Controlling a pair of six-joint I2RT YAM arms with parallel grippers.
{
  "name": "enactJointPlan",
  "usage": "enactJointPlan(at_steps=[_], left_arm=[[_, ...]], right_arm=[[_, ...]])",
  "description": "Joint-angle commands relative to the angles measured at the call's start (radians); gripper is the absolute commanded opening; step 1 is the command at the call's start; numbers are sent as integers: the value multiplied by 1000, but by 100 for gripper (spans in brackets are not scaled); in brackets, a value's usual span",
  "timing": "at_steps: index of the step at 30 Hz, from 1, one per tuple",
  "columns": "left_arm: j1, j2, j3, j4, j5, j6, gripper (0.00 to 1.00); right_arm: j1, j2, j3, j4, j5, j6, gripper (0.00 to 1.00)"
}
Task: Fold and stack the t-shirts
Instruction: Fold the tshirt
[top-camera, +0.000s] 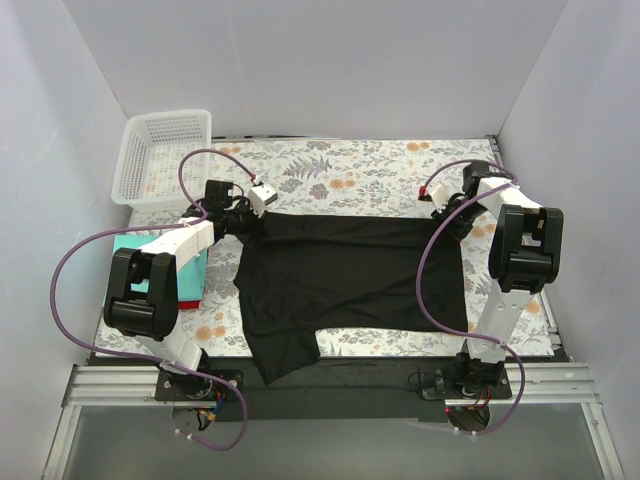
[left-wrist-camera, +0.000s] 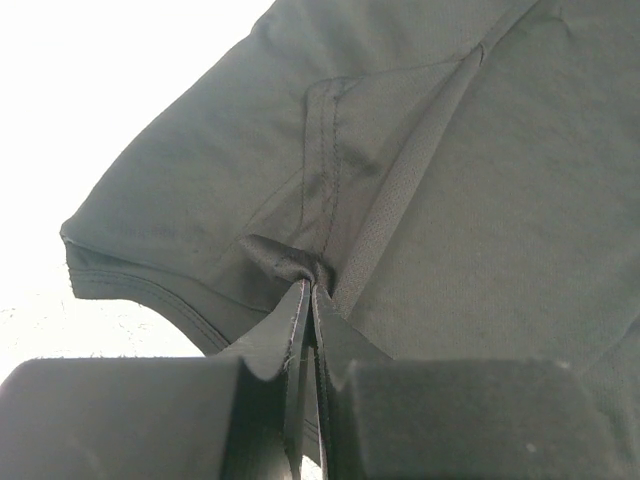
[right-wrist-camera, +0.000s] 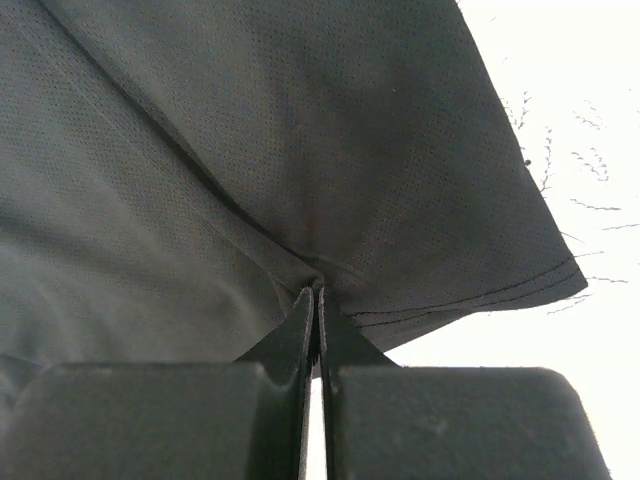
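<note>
A black t-shirt (top-camera: 345, 275) lies spread across the floral table, one sleeve hanging toward the front edge. My left gripper (top-camera: 250, 222) is shut on the shirt's far left corner near the sleeve seam; the pinched fabric shows in the left wrist view (left-wrist-camera: 290, 262). My right gripper (top-camera: 447, 225) is shut on the shirt's far right corner by the hem; the right wrist view shows the cloth (right-wrist-camera: 300, 180) bunched at the fingertips. A folded teal t-shirt (top-camera: 190, 280) lies at the left under the left arm.
A white plastic basket (top-camera: 163, 153) stands at the far left corner. White walls enclose the table on three sides. The floral tablecloth (top-camera: 360, 175) shows beyond the shirt.
</note>
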Motion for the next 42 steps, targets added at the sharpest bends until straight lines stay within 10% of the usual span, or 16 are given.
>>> enactJointPlan(at_steps=[1,9,17,30,42], left_arm=[[-1,-40,-18,-18,13,31,0],[-11,-20,-64,-81,-29,199,0],[-13,-6,16,-166,-9,201,28],[-44,187,320,-248,146,3,37],[-117,366,424,-265,106,17,40]], right_arm=[[-1,-23,6,-25,10,-23,1],[-1,-6,3,-27,31,-36,1],[-1,-38,-23,-44,31,-49,21],[-1,-46,-26,-88,31,-56,1],[-1,-26,2,-111,24,-41,20]])
